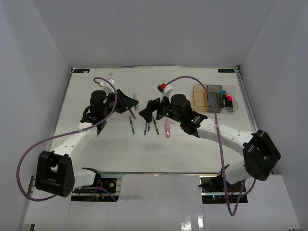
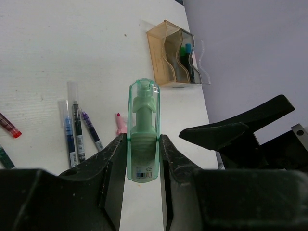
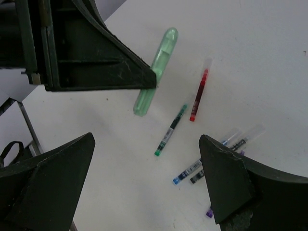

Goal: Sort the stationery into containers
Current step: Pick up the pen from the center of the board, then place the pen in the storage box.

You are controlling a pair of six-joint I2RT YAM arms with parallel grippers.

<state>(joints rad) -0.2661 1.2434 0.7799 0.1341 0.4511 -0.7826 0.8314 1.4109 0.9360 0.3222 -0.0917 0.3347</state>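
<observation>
My left gripper (image 2: pixel 143 138) is shut on a short mint marker (image 2: pixel 143 126), one jaw on each side; the marker also shows in the right wrist view (image 3: pixel 156 72) and the top view (image 1: pixel 135 95). My right gripper (image 3: pixel 147 139) is open and empty, close to the right of the left gripper (image 1: pixel 128 103), above loose pens. A red pen (image 3: pixel 198 96), a green pen (image 3: pixel 168 132), a blue pen (image 3: pixel 190 171) and a pink marker (image 1: pixel 167 129) lie on the table. The amber bin (image 1: pixel 200 96), grey bin (image 1: pixel 213 92) and clear bin (image 1: pixel 232 91) stand at the far right.
Highlighters with bright caps (image 1: pixel 227 101) stand in the bins. Two more dark pens (image 2: pixel 84 127) lie beside the blue one. The right gripper (image 1: pixel 148 109) hangs just right of the held marker. Walls enclose the white table (image 1: pixel 96 139) on three sides.
</observation>
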